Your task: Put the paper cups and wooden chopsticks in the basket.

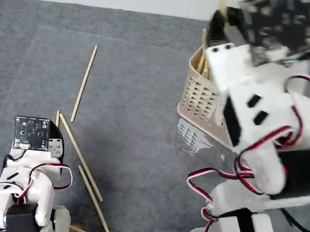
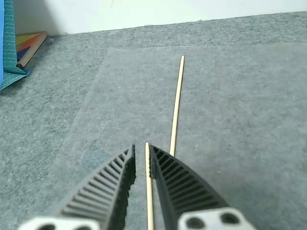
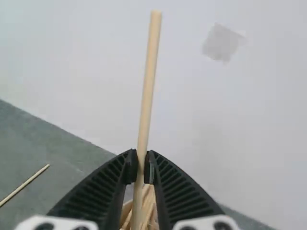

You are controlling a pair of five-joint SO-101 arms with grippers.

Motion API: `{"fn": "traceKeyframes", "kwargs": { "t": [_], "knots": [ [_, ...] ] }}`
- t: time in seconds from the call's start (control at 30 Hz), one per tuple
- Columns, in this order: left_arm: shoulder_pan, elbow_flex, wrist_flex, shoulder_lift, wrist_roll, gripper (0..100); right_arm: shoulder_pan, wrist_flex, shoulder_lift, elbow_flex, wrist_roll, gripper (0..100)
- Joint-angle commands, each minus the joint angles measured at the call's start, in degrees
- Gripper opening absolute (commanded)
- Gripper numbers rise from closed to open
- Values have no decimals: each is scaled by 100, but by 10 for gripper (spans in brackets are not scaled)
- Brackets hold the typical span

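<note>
Gripping one chopstick upright in the clamped right fingers above the basket, needing a slow, straight drop inside before letting go, with left fingers slightly apart above another chopstick lying on the worktop.

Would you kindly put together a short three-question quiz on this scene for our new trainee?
1. True or false: the right end effector holds a raised chopstick over the basket.
2. Which one is astride the flat chopstick lying on the table? A the left end effector; B the right end effector; C neither.
3. Fill in: the raised chopstick stands roughly ___ (upright or level).
Key: 1 true; 2 C; 3 upright.
</note>
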State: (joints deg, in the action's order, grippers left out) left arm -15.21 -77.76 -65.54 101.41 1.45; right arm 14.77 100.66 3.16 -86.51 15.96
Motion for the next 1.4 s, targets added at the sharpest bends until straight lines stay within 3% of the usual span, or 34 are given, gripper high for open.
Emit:
{"fn": "traceKeyframes", "kwargs": {
  "t": [0.0,0.4,0.63,0.87,1.17,1.37],
  "knots": [
    [0,40,53,0,53,48,-189,259,-295,536,-132,8],
    [0,40,62,0,53,48,-198,207,-980,2532,-158,8],
    [88,31,53,0,53,48,4,-382,-971,3068,-325,8],
    [211,-75,88,9,62,48,75,-233,-1042,4211,-352,8],
    [211,-75,88,9,62,48,207,198,-1666,4484,-360,8],
    [211,-75,88,9,62,48,453,-479,-2949,6576,-343,8]
  ]
}}
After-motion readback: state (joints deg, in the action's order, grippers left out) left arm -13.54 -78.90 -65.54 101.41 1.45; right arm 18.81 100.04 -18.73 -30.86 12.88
